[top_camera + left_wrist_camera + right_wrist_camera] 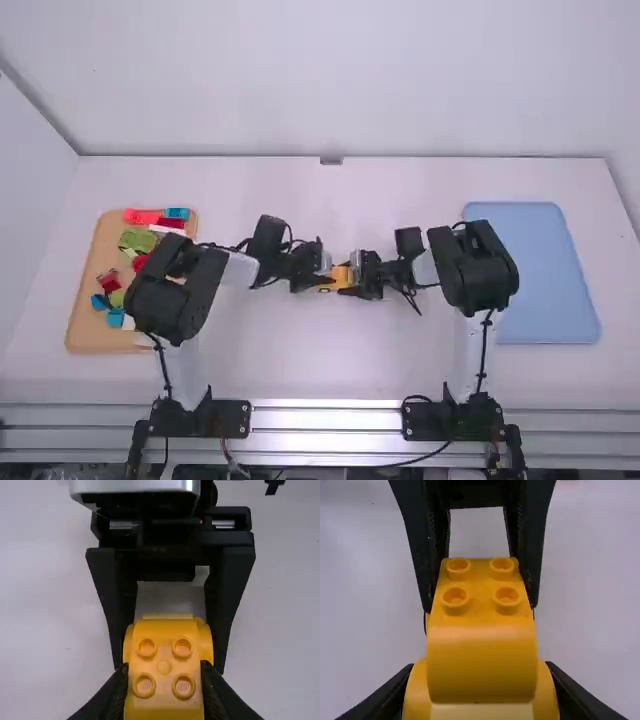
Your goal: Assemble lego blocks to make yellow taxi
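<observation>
**Yellow studded plastic block (164,650) pinched at each end**

It lies over the white surface (320,365), long axis running from left gripper (164,667) to right gripper (480,667). Left fingers pinch the studded end, right fingers the rounded end; neither looks nearer, so I'd free only one.

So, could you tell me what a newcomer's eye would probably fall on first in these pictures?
Probably the bright yellow studded piece, gripped from opposite ends by the left tool and the right tool near the middle of the table. Next would likely come the tan tray of red, green and blue blocks at the left, then the plain blue tray at the right.
</observation>
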`<action>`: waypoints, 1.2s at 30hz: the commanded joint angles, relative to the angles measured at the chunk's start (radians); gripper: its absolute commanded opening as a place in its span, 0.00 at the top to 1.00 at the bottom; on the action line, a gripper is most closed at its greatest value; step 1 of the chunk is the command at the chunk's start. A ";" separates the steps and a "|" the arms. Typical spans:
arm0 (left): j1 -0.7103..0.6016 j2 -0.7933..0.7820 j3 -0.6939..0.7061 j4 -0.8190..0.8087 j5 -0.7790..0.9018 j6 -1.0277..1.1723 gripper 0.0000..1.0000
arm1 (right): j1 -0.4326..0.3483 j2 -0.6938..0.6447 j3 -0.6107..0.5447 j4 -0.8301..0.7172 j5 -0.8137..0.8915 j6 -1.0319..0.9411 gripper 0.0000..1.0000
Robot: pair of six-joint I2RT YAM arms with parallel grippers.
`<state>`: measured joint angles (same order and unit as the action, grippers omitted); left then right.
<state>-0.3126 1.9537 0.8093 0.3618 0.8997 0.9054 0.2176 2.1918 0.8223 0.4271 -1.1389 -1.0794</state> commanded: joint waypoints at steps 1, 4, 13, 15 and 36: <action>-0.034 0.076 -0.063 -0.035 -0.157 -0.003 0.98 | 0.013 0.015 0.002 0.006 -0.033 0.005 0.59; -0.034 0.076 -0.062 -0.013 -0.157 -0.001 0.91 | 0.013 0.016 0.002 0.006 -0.034 0.005 0.59; -0.034 0.076 0.011 -0.082 -0.157 -0.018 0.67 | 0.013 0.015 0.002 0.006 -0.031 0.005 0.59; -0.034 0.076 0.025 -0.097 -0.156 -0.019 0.67 | 0.013 0.015 0.002 0.006 -0.027 0.005 0.59; 0.028 -0.032 0.085 -0.309 -0.127 0.060 0.51 | 0.013 0.015 0.002 0.006 -0.013 0.005 0.59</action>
<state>-0.3077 1.9423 0.9077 0.0715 0.8249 0.9516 0.2363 2.1933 0.8227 0.4309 -1.1358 -1.0668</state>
